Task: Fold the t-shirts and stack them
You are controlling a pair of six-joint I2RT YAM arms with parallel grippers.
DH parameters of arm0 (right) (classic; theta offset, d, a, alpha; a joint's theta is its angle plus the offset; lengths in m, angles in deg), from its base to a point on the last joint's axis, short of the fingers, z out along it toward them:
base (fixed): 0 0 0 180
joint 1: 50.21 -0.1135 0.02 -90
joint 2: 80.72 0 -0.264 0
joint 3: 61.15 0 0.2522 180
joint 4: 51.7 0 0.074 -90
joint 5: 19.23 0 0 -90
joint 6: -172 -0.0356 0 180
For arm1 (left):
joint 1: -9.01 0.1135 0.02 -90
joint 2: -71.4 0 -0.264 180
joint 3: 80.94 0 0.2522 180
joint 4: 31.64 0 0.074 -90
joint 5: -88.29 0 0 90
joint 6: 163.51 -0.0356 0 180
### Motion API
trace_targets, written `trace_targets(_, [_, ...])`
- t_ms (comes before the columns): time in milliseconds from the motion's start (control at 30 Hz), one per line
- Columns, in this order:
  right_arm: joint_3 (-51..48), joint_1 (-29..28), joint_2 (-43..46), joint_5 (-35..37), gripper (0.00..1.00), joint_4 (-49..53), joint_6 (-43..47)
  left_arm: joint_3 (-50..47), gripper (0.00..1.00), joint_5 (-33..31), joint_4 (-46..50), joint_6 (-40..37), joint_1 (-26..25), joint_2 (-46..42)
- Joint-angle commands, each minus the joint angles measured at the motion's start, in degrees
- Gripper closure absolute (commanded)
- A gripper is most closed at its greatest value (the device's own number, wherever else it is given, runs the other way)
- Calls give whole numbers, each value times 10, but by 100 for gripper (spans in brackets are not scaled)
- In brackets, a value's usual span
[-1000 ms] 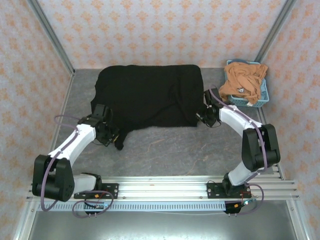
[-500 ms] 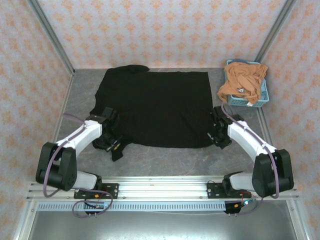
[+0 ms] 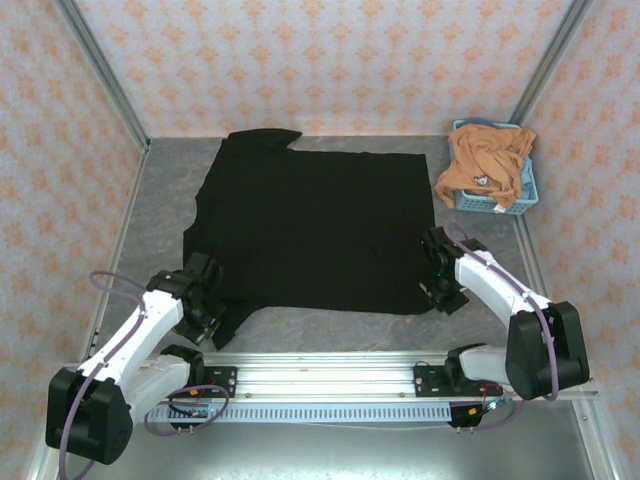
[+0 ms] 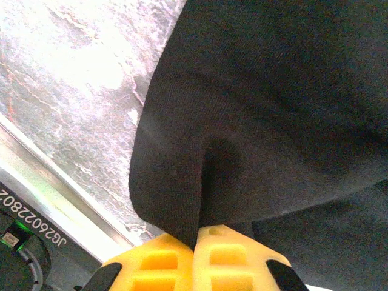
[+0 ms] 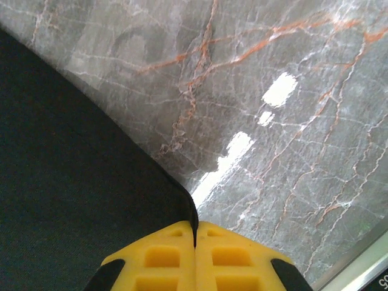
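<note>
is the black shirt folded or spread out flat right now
Spread out. The black shirt lies flat and unfolded across the table, the left gripper and right gripper pinching its near corners.

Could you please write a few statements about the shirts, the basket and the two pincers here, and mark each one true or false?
1. The black t-shirt lies spread out on the table. True.
2. The orange-tan t-shirt is folded on top of the black one. False: it lies bunched in the light blue basket.
3. The left pincer is shut on black cloth. True.
4. The right pincer hangs open above the basket. False: it is shut on the black t-shirt's near right corner.
5. The basket stands at the table's near left. False: it stands at the far right corner.
</note>
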State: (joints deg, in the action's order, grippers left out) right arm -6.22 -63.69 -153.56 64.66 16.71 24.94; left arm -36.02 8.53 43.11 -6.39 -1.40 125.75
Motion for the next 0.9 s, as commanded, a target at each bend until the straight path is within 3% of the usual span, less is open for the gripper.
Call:
trace_targets(0, [2,-2,5,52,100,45,-10,-1,100,-12,32,15,-2,-10])
trace_targets(167, [15,8,11,56,100,55,8,19,100,-23,48,14,-2,-11])
trace_targets(400, [59,7,46,73,100,109,19,96,100,-107,144,18,-2,-55])
trace_targets(600, [74,8,81,65,100,157,4,106,100,-90,184,36,-2,-89])
trace_targets(867, [55,8,85,36,100,136,-15,124,100,-87,73,13,-2,-82])
